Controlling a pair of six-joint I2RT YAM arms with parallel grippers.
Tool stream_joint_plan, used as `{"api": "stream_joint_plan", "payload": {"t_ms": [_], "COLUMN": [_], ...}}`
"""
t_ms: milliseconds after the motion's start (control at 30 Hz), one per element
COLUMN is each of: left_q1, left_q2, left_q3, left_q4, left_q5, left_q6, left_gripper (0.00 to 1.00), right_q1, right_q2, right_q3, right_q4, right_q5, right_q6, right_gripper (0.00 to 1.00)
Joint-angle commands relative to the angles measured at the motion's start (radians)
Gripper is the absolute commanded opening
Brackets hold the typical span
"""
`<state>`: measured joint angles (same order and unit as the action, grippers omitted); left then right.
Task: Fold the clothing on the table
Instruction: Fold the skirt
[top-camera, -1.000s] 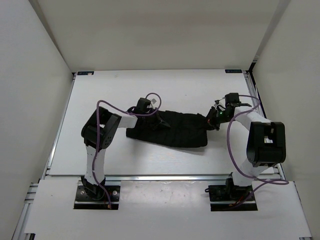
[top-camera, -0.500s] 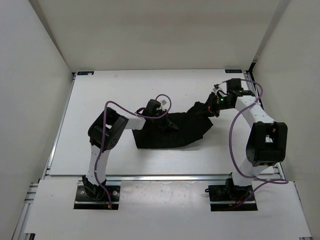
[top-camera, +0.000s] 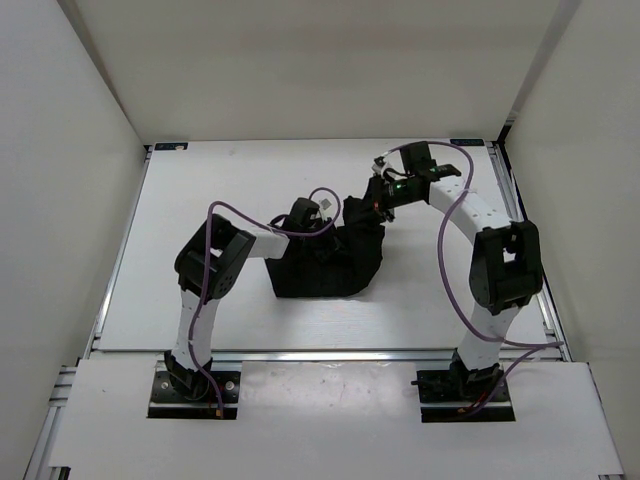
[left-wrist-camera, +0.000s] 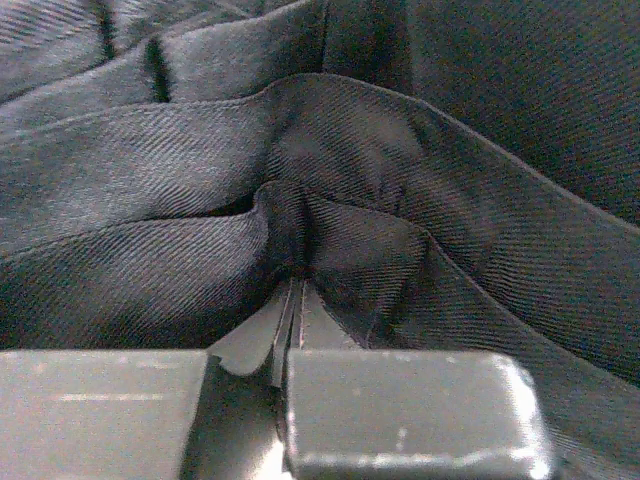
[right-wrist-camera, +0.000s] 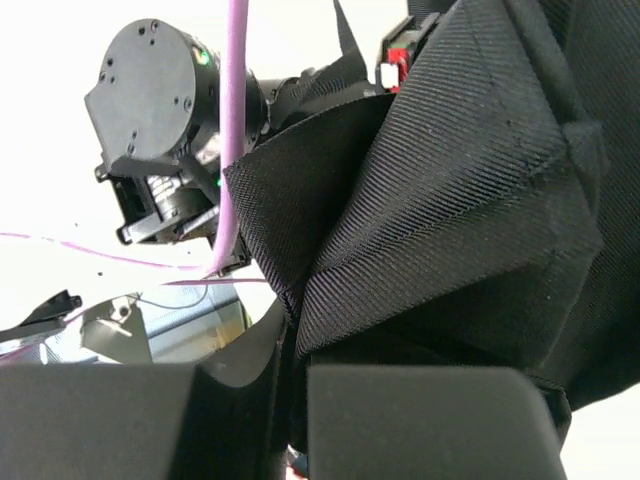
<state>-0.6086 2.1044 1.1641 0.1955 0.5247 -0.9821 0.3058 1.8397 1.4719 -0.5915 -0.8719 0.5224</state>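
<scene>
The black garment (top-camera: 325, 265) lay bunched at the middle of the white counter (top-camera: 200, 200). The left fingers (left-wrist-camera: 410, 410) were pressed together on a crease of cloth near its middle. The right fingers (right-wrist-camera: 430, 420) pinched a fold at its far right corner, where the cloth stood up off the counter and draped over them.

Left arm (top-camera: 188, 325): white tubular links, black joint housings; round black screw-studded wrist housing (right-wrist-camera: 150, 75) | right arm (top-camera: 480, 335): same white-and-black build; small green indicator light (top-camera: 394, 185) | purple cable (right-wrist-camera: 236, 130): one looped along each arm | left gripper (left-wrist-camera: 290, 320): dark grey blocky fingers (left-wrist-camera: 410, 410)
</scene>
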Motion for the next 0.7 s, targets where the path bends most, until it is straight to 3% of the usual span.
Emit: {"api": "stream_joint_plan", "payload": {"t_ms": [0, 200, 333, 500, 567, 667], "left_q1": [0.041, 0.173, 0.265, 0.395, 0.414, 0.406], "left_q2": [-0.036, -0.171, -0.318, -0.481, -0.523, -0.581], "left_q3": [-0.029, -0.047, -0.128, -0.204, -0.225, -0.302], "left_q4": [-0.03, -0.044, -0.132, -0.385, -0.491, -0.548], "left_q5": [-0.009, 0.044, -0.003, -0.182, -0.288, -0.399], "left_q6": [0.005, 0.017, 0.092, 0.247, 0.351, 0.388], "left_gripper": [0.08, 0.14, 0.14, 0.13, 0.13, 0.13], "right_q1": [-0.03, -0.12, -0.155, -0.181, -0.18, -0.182], "right_q2": [-0.042, -0.115, -0.129, -0.148, -0.146, -0.145], "right_q3": [0.021, -0.068, -0.1, -0.11, -0.113, -0.104], "right_q4": [0.03, 0.03, 0.012, 0.01, 0.009, -0.005], "right_q5": [-0.075, -0.055, -0.035, -0.024, -0.016, -0.013], "right_q6": [0.024, 0.005, -0.012, -0.004, -0.004, -0.016], "right_gripper": [0.0, 0.0, 0.0, 0.0, 0.0, 0.0]}}
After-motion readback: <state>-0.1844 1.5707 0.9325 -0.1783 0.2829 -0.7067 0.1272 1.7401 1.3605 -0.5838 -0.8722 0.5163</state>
